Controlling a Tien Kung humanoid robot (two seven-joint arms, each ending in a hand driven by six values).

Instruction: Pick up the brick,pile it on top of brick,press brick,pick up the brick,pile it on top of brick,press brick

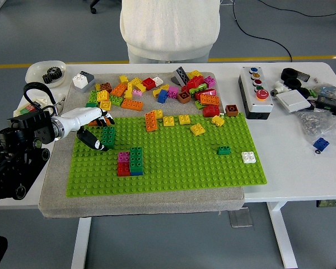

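The left hand (94, 130), white-shelled with dark fingertips, is closed around a dark green brick (108, 136) that stands on the left part of the studded green baseplate (173, 162). Just below it sits a stacked cluster of bricks (130, 161), pink on red beside green on blue. The baseplate lies on a grey felt-like mat (140, 196) on the white table (291, 162). Loose coloured bricks (157, 92) crowd the mat's far edge. A white bowl (45, 73) at the table's far left corner holds dark gears. Beyond is grey floor with a yellow line, and a person in white (169, 28).
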